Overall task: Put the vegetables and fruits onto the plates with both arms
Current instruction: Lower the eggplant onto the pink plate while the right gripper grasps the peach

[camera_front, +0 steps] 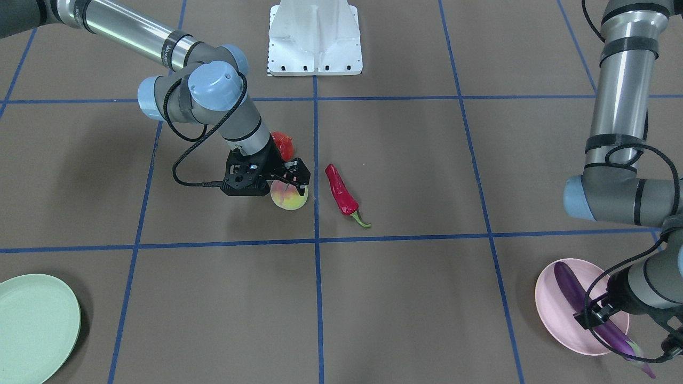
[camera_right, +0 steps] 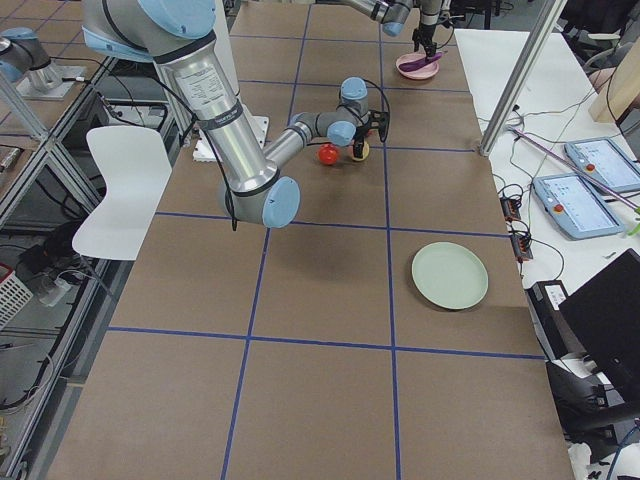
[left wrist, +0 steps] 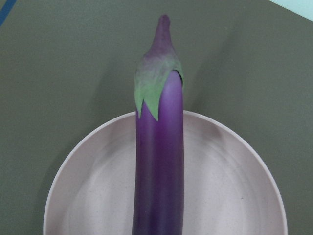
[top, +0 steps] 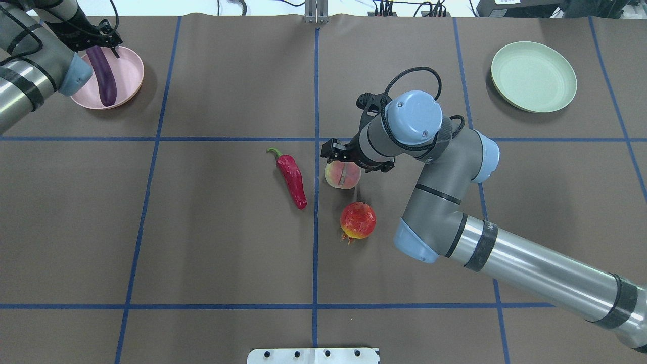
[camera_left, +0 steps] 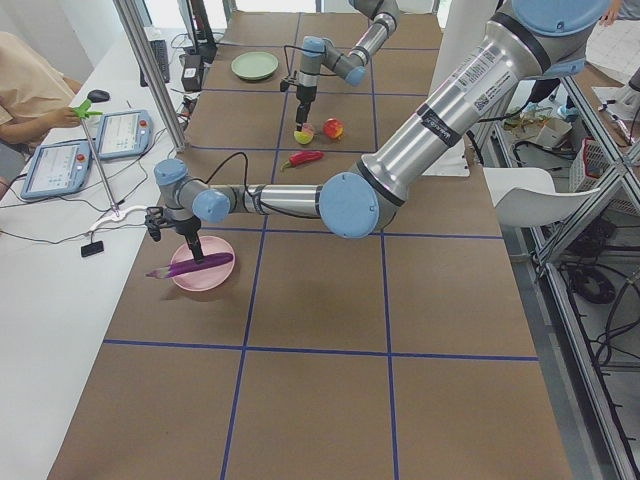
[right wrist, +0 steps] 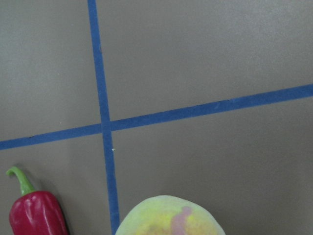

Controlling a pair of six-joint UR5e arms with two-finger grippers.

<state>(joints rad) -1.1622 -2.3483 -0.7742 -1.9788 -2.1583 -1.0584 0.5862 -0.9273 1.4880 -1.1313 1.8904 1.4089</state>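
Observation:
My right gripper [top: 342, 169] is down on the yellow-green peach [top: 334, 178], with a finger on each side; it is open. The peach rests on the table. The bumpy red-orange fruit [top: 358, 220] lies just behind it, and the red chili [top: 293, 177] lies beside it across the blue line. My left gripper [top: 103, 45] is open above the purple eggplant [top: 104, 78] near its cap. The eggplant lies across the pink plate [top: 130, 76] with its cap over the rim. The mint green plate [top: 533, 76] holds nothing.
The white base pedestal [camera_front: 315, 37] stands at the robot's side of the table. Blue tape lines [top: 316, 253] divide the brown surface into squares. The right arm's elbow [top: 429, 151] hangs on the robot's side of the fruits.

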